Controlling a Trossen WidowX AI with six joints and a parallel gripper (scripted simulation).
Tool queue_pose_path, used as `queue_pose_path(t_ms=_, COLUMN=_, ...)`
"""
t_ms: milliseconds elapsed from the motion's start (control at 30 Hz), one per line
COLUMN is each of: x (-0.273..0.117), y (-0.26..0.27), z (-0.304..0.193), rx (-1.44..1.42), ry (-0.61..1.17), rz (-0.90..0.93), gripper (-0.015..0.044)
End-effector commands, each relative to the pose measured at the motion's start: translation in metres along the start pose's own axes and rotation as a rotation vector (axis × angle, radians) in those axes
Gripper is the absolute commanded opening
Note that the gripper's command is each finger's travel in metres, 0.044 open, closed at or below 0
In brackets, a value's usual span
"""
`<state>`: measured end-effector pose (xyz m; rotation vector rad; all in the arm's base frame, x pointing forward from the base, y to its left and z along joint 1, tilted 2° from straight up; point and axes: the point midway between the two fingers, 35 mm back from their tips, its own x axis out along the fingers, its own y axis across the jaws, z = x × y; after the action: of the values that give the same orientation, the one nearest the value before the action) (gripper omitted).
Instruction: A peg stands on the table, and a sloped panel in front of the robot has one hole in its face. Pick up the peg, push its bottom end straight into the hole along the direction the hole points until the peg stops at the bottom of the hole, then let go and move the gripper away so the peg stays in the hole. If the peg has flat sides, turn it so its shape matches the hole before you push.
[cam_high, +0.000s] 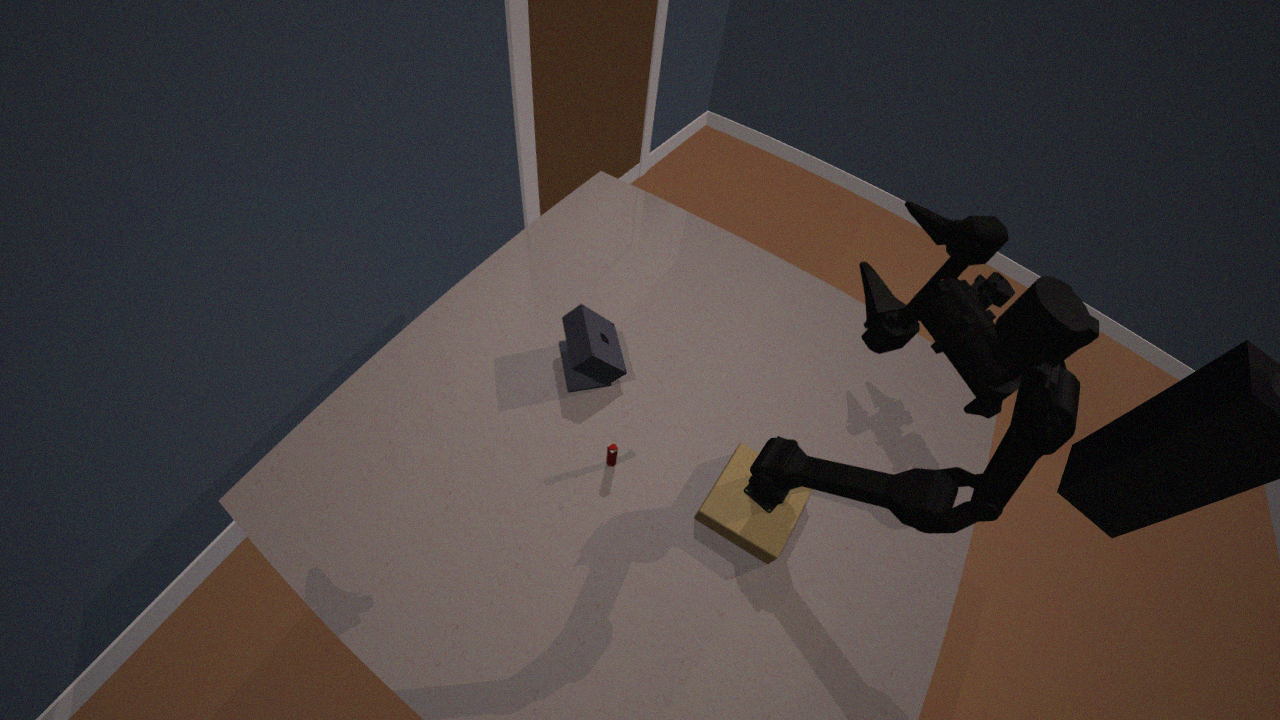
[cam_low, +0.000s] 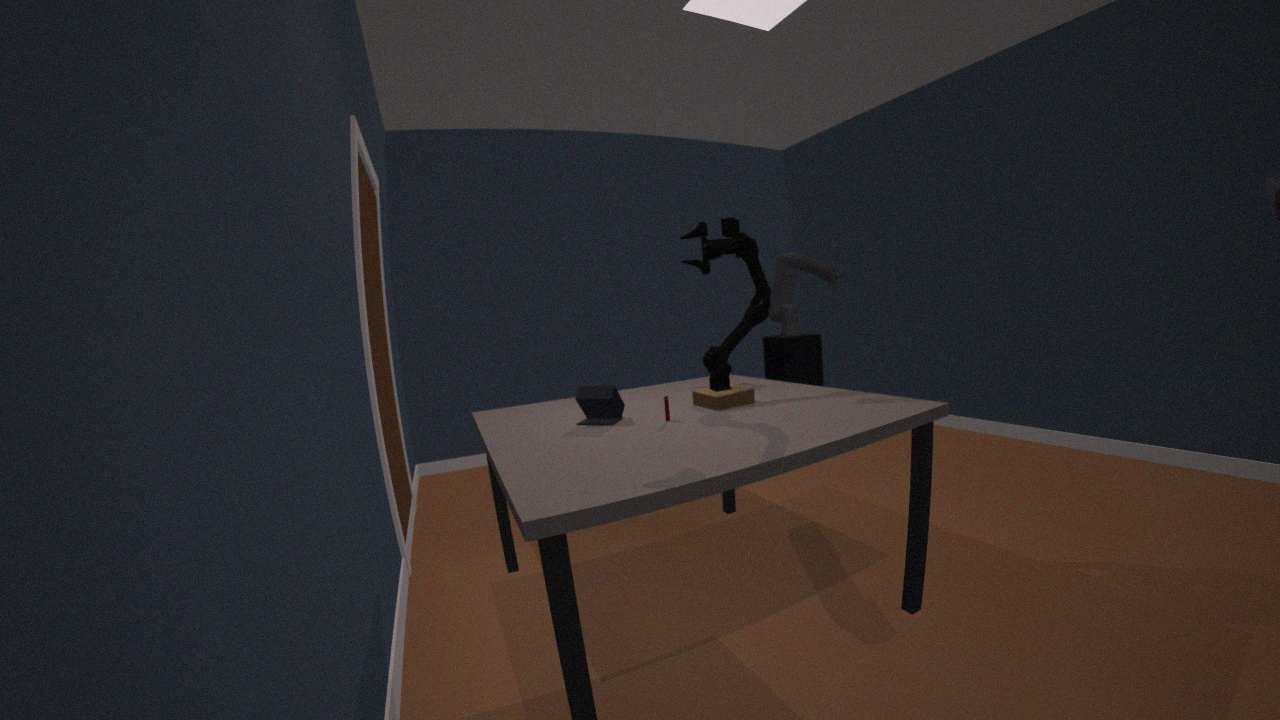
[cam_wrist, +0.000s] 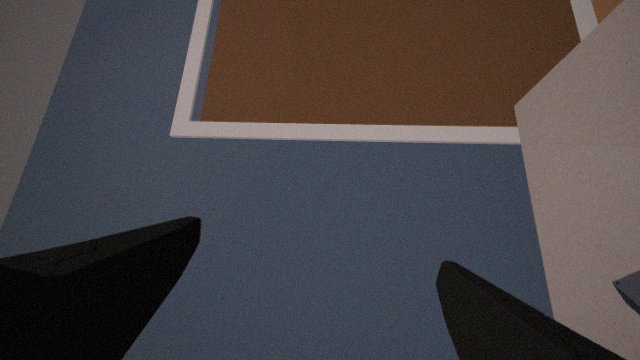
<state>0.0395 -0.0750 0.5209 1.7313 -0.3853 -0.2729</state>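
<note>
The desk top looks smooth and pale grey, a bit shiny near its far corner. The red peg looks smooth. The grey panel looks dull. The arm's base block looks like light wood.

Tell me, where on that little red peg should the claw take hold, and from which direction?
Probably around its upper half, coming straight down from above. The red peg stands upright and alone on the table, slim enough to fit between the open gripper, which holds nothing and sits high and far off. Gripping high leaves the bottom end free to enter the hole in the sloped panel.
</note>
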Motion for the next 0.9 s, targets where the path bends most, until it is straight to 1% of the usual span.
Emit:
queue_pose_path(t_ms=0, x=0.024, y=-0.012, z=-0.018, rx=-0.154, ry=0.036, rz=-0.067, gripper=0.044)
queue_pose_path(t_ms=533, x=0.087, y=-0.064, z=-0.077, rx=-0.653, ry=0.223, rz=-0.25, gripper=0.044)
queue_pose_path(t_ms=733, x=0.098, y=-0.08, z=-0.093, rx=-0.739, ry=0.289, rz=-0.286, gripper=0.044)
queue_pose_path(t_ms=867, x=0.108, y=-0.097, z=-0.107, rx=-0.854, ry=0.353, rz=-0.32, gripper=0.044)
